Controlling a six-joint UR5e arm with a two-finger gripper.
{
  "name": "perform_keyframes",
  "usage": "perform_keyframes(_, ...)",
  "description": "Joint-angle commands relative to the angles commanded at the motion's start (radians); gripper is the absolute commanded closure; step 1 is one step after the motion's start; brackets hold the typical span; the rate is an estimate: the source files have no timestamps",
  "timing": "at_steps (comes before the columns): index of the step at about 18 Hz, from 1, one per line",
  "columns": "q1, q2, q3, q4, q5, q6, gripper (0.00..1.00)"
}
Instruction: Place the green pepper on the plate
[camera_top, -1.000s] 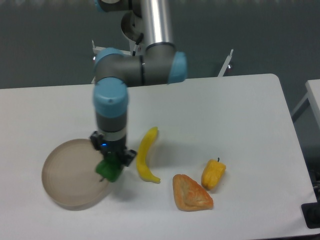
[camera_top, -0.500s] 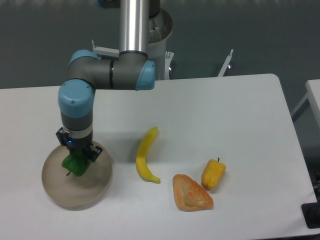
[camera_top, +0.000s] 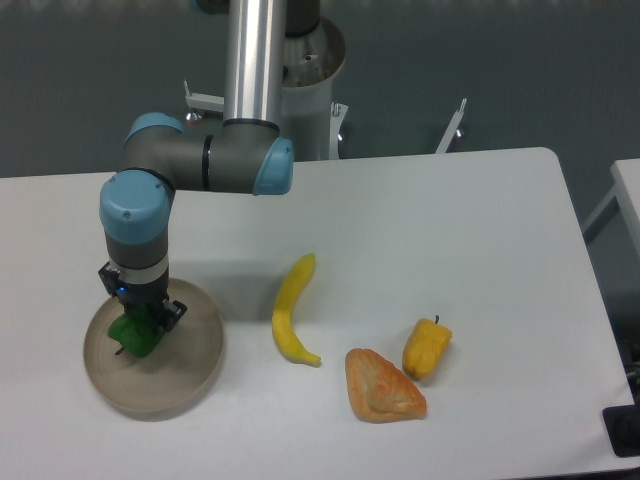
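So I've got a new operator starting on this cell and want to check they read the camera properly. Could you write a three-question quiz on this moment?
1. True or false: the green pepper is over the plate, with the gripper right at it.
2. Which item lies closest to the yellow pepper? A) banana B) pastry wedge C) plate
3. Fill in: the banana lies to the ____ of the plate in the camera view.

Key
1. True; the pepper sits inside the rim. Whether it has been let go is not visible.
2. B
3. right
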Motion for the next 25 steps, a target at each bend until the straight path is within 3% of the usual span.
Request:
perform_keyframes(6, 0.000, 0.002, -0.005, 0.000, -0.005, 0.000, 0.68)
perform_keyframes(9, 0.000, 0.005, -0.005, 0.000, -0.009, -0.003, 0.40)
perform_keyframes(14, 0.002, 0.006, -0.005, 0.000, -0.009, -0.008, 0.12)
perform_keyframes(20, 0.015, 0.049, -0.003, -0.005, -0.011, -0.014, 0.00)
perform_keyframes(25, 0.113, 0.098, -0.003, -0.008, 0.014, -0.011, 0.00)
